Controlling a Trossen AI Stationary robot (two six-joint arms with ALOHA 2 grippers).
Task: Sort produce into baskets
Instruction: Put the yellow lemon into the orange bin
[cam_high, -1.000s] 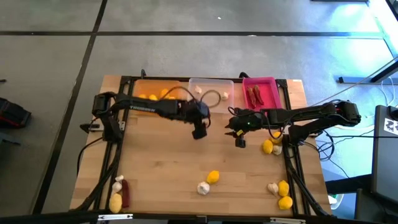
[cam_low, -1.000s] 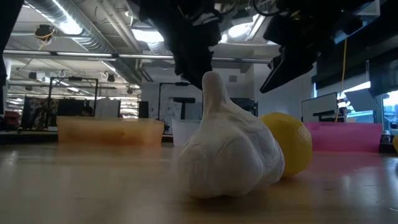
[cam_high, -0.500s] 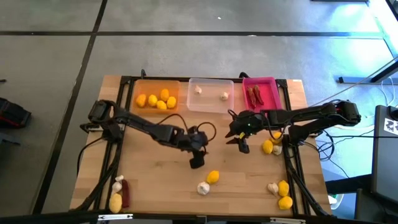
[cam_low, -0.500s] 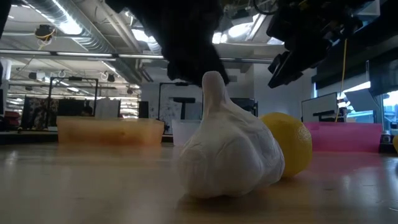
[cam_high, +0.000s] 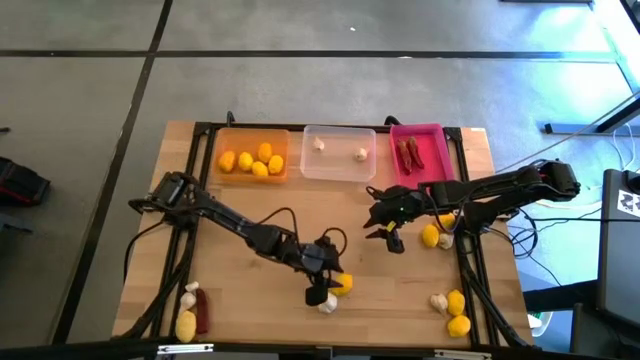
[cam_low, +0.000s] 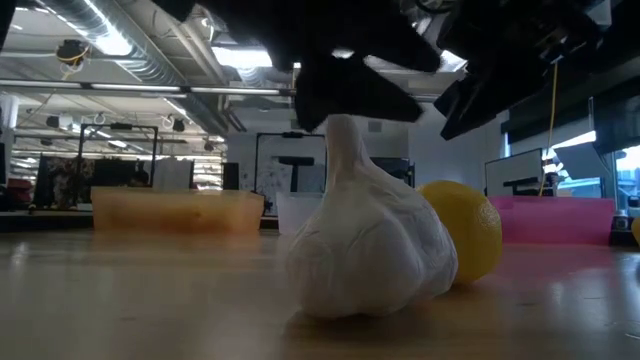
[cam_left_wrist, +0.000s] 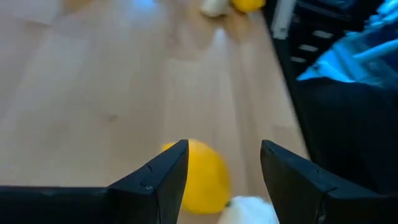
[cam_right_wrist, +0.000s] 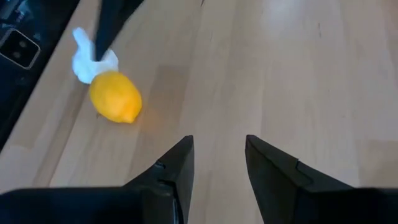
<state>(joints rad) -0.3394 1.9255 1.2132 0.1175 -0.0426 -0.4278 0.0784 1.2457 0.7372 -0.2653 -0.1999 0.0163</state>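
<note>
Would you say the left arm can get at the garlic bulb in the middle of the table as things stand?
Probably yes: the left gripper hangs open right over the garlic bulb, with only a lemon beside it and nothing between.

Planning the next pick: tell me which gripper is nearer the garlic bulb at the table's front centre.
Left. The left gripper hangs open right over the garlic bulb and the lemon beside it. The right gripper is open, empty, and farther back toward the pink tray.

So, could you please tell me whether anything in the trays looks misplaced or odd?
Nothing stands out: lemons fill the orange tray, two garlic bulbs lie in the clear tray, and chilies lie in the pink tray.
</note>
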